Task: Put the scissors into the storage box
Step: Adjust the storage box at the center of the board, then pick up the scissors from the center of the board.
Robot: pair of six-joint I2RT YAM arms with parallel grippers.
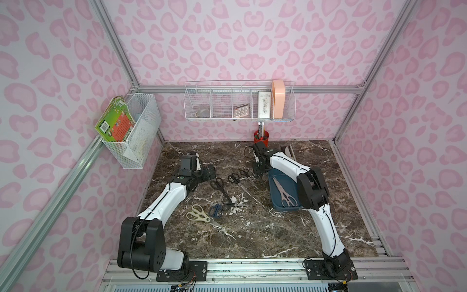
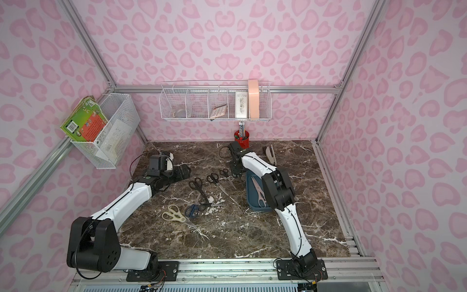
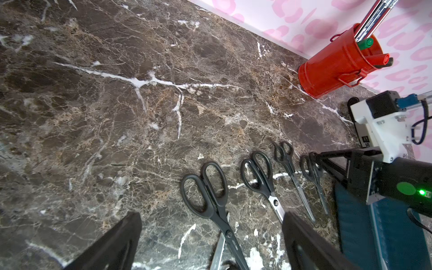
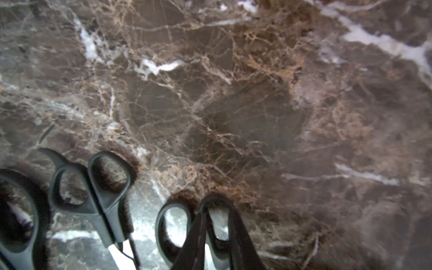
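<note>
Top pair overhead, same scene; wrist cams near tabletop (image 3: 117,117).

**Fig. Enclosure and work surface**

Pale pink walls printed with darker pink leopard spots (image 1: 252,38) close the cell on three sides. They meet along silver aluminium frame rails (image 1: 328,89). The desk (image 1: 252,240) is dark brown marble with white veins, evenly lit. A long white wire shelf basket with compartments (image 1: 240,118) hangs on the rear rail. A white mesh basket (image 1: 146,113) hangs on the side rail.
</note>
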